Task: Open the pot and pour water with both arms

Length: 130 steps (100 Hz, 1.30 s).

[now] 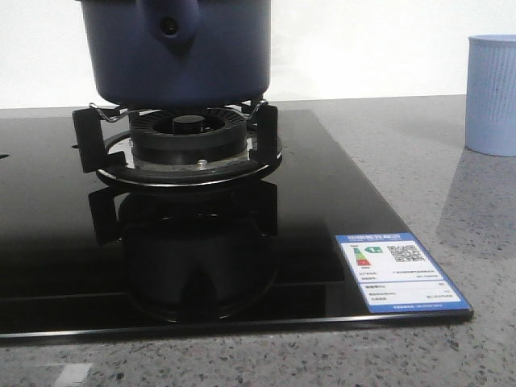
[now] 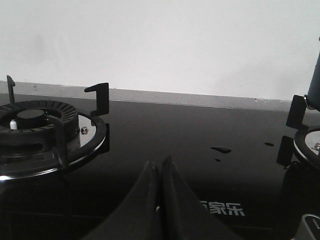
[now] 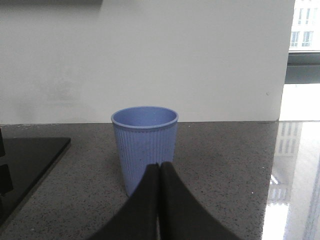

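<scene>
Pot: the big round dark blue pot (image 1: 181,52) sits on the black metal pot stand (image 1: 177,133) over the round black burner (image 1: 189,133). Its handle stub with a round hole (image 1: 169,26) points toward the front camera. Its top is cut off by the edge of the front view, so I cannot tell if a lid is on it.

Stove: the shiny black glass stove top (image 1: 322,210) lies flat in the grey speckled stone counter (image 1: 451,210). A blue and white sticker (image 1: 397,272) is on its near right corner.

Cup: the pale blue ribbed plastic cup (image 3: 144,147) stands upright on the counter, well apart from the pot, off to the right of the stove.

Left gripper: the left gripper (image 2: 160,172) has its two black fingers pressed together with nothing between them. It is low over the glass, between a second burner (image 2: 35,127) and the pot's stand. Small drops of water (image 2: 221,149) lie on the glass in front of it.

Right gripper: the right gripper (image 3: 159,172) also has its fingers pressed together and holds nothing. It is just in front of the cup, pointing at it. I cannot tell if it touches the cup.
</scene>
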Tool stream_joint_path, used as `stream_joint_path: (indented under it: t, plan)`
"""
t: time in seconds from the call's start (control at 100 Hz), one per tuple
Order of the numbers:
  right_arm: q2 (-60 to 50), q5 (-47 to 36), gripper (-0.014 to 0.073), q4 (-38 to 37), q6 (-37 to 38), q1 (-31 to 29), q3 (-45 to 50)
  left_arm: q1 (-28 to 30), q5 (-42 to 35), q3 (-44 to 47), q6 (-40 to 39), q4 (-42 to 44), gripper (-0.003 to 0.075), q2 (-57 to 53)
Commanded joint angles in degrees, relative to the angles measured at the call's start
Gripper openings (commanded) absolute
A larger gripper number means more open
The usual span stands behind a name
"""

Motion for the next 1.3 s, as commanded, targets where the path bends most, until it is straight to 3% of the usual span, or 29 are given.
stream_joint_path:
  t: [0.0,0.23,0.33,0.38,0.47,0.53,0.58,0.83,1.29]
  plan:
    - [0.22,-2.79,-0.0071,0.46,0.03,0.11,-1.43,-0.33,-4.18,0.48,-0.54,-0.49,-0.0020,-1.61]
    - [0.22,-2.69,-0.0071,0.66,0.03,0.11,-1.18,-0.33,-4.18,0.48,-0.54,-0.49,-0.0020,-1.61]
    - [0.57,0.28,-0.0071,8.42,-2.25,1.03,-0.12,-0.33,-4.18,0.48,-0.54,-0.49,-0.0020,-1.61]
    - [0.83,4.79,-0.0071,18.80,-9.25,2.44,0.32,-0.33,-4.18,0.48,-0.54,-0.49,-0.0020,-1.61]
    - [0.43,11.26,-0.0071,36.27,-30.73,6.56,0.42,-0.33,-4.18,0.48,-0.54,-0.49,-0.0020,-1.61]
    - [-0.90,13.89,-0.0071,42.04,-43.38,9.71,0.47,-0.33,-4.18,0.48,-0.54,-0.49,-0.0020,-1.61]
    - [-2.41,14.32,-0.0071,44.68,-47.58,11.32,1.00,-0.33,-4.18,0.48,-0.54,-0.49,-0.0020,-1.61]
    - [-17.32,20.38,-0.0071,44.69,-48.01,11.68,7.29,-0.33,-4.18,0.48,-0.54,-0.49,-0.0020,-1.61]
    - [-16.88,21.59,-0.0071,44.50,-47.92,11.38,7.27,-0.33,-4.04,0.48,-0.54,-0.49,-0.0020,-1.51]
